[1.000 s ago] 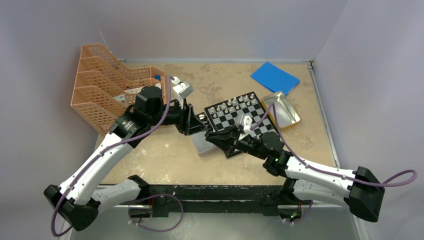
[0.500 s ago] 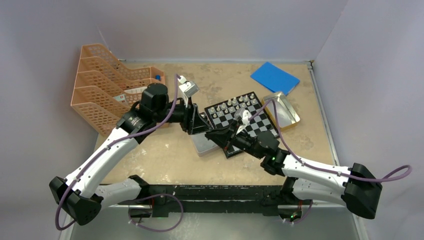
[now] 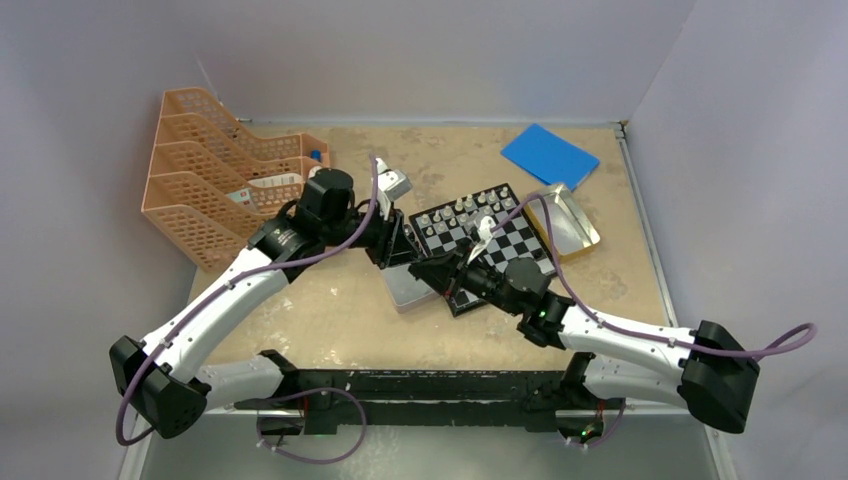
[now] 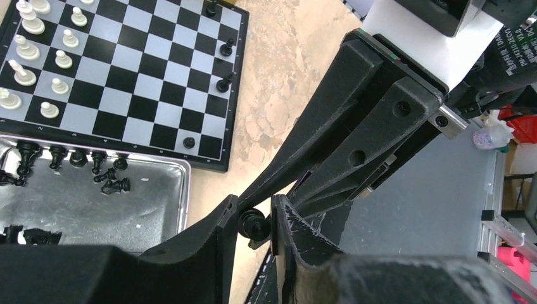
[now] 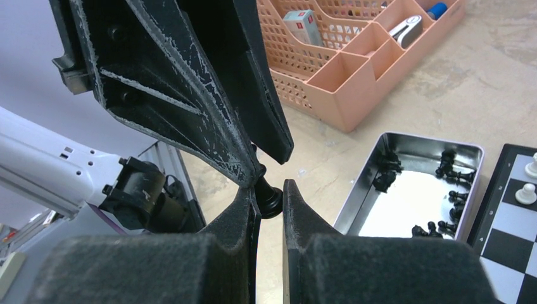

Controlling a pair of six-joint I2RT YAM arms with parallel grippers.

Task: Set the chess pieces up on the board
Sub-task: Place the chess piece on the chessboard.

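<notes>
A black chess piece (image 4: 252,223) sits between the fingertips of my left gripper (image 4: 254,221), and the same piece (image 5: 270,201) also sits between the tips of my right gripper (image 5: 271,196). The two grippers (image 3: 412,258) (image 3: 427,268) meet tip to tip above the left silver tin (image 3: 405,290), just left of the board (image 3: 500,240). Both pairs of jaws are narrowed onto the piece. White pieces (image 4: 38,63) stand in two rows on the board (image 4: 126,82); a few black pieces (image 4: 223,82) stand near its other edge. More black pieces (image 4: 95,168) lie in the tin (image 4: 95,202).
An orange tiered rack (image 3: 215,180) stands at the far left. A blue flat pad (image 3: 549,155) lies at the back right. A second silver tin (image 3: 565,222) sits right of the board. The table's right rail (image 3: 650,260) runs along the side.
The left gripper's jaws have narrowed, while the tips of both grippers still meet over the left tin.
</notes>
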